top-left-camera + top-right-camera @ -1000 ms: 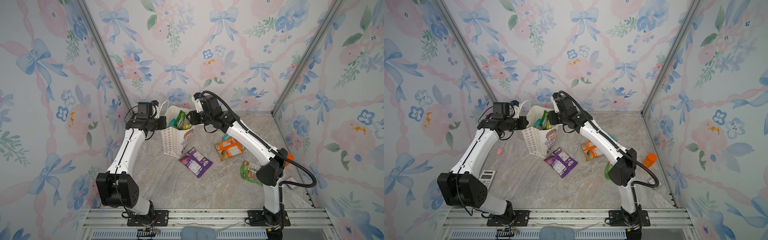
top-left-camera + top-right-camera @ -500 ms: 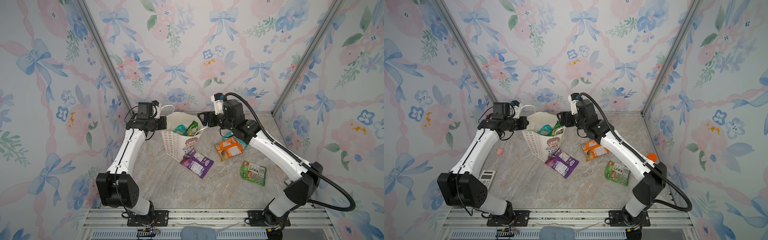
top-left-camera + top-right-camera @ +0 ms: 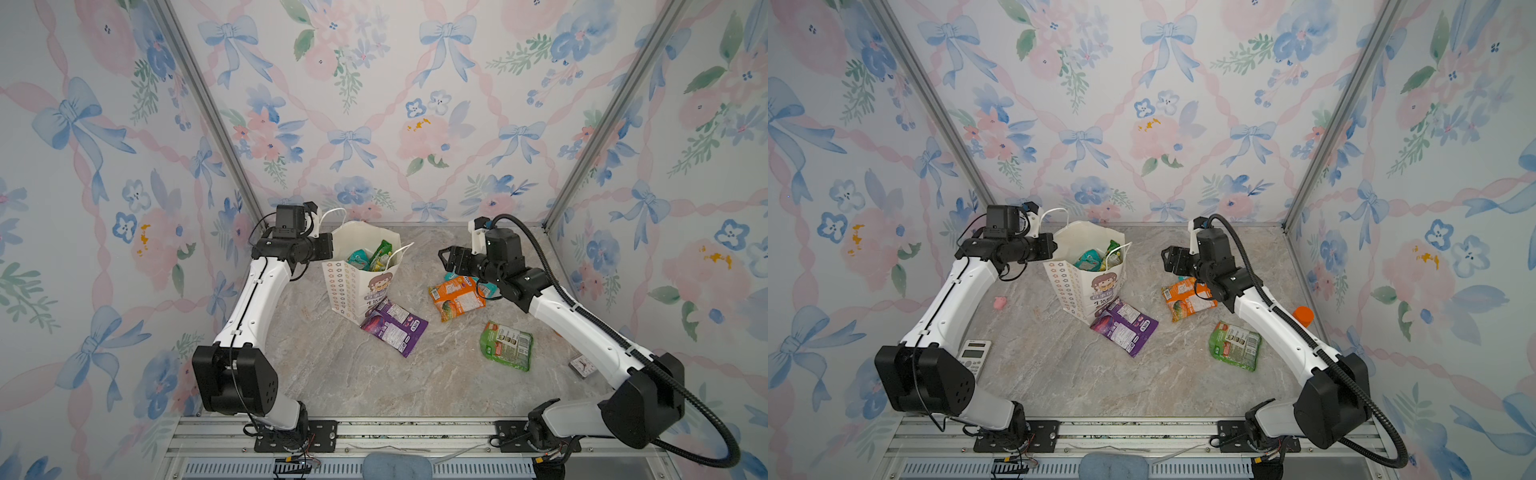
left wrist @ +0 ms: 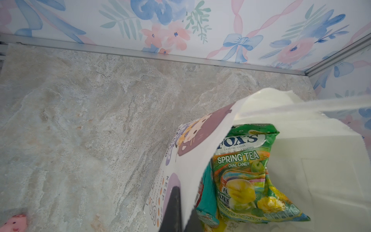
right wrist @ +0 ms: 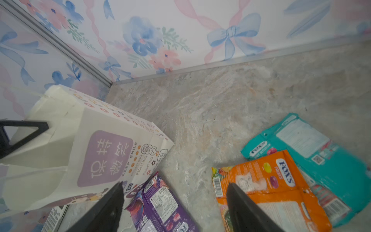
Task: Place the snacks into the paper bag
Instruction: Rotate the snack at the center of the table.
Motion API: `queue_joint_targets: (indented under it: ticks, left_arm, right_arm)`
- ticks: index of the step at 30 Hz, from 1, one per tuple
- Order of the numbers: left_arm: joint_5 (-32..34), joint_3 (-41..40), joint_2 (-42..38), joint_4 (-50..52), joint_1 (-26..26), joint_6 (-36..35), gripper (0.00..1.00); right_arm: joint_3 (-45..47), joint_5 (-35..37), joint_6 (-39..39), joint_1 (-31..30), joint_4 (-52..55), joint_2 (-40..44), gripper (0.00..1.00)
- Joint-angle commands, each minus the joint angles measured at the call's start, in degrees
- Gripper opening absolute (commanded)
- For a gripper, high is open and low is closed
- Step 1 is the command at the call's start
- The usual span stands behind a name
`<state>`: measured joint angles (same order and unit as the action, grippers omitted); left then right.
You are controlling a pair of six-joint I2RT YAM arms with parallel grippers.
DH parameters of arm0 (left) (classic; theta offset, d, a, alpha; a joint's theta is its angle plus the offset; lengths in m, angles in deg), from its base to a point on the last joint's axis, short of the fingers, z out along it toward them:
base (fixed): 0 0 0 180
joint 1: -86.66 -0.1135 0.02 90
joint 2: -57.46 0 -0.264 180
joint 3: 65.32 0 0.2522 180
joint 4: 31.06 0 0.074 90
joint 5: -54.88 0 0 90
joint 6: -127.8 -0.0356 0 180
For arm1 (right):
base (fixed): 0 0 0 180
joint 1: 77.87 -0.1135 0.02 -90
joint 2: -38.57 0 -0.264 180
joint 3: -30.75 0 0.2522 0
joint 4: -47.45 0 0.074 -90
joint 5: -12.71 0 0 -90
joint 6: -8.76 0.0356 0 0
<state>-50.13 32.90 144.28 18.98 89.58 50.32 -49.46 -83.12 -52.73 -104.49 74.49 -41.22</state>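
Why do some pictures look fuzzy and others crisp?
In both top views the light is soft and even, and the paper bag looks crisp. In the left wrist view the Spring Tea pouch is sharp, but the left claw, right by the lens, is blurred. The right wrist view is slightly smeared; the orange pouch has soft print.

The grey-beige marbled desk (image 3: 374, 382) carries an upright cream paper bag (image 3: 353, 291) toward the back. A glossy purple plastic pouch (image 3: 395, 328) lies against its foot; an orange pouch (image 3: 455, 297) overlaps a teal pouch (image 5: 339, 160); a green pouch (image 3: 507, 345) lies apart. A small pink toy (image 3: 1000, 302), a white calculator (image 3: 974, 353) and an orange bottle (image 3: 1303, 316) sit near the edges.
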Motion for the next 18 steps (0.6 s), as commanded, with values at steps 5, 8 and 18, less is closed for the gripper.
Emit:
queue_joint_targets:
  ticks: [5,8,18]
  left_arm:
    - [0.3,-0.2,-0.5,-1.6,-0.7,-0.5,0.00]
    - [0.5,-0.2,-0.5,-1.6,-0.7,-0.5,0.00]
    - [0.3,-0.3,-0.6,-1.6,-0.7,-0.5,0.00]
  right_arm:
    - [10.1,-6.2,6.2,-4.6,1.5,-4.9,0.76]
    - [10.7,-5.6,6.9,-7.8,1.4,-8.2,0.73]
    - [11.8,-6.7,12.8,-11.6,-2.8,-17.4,0.63]
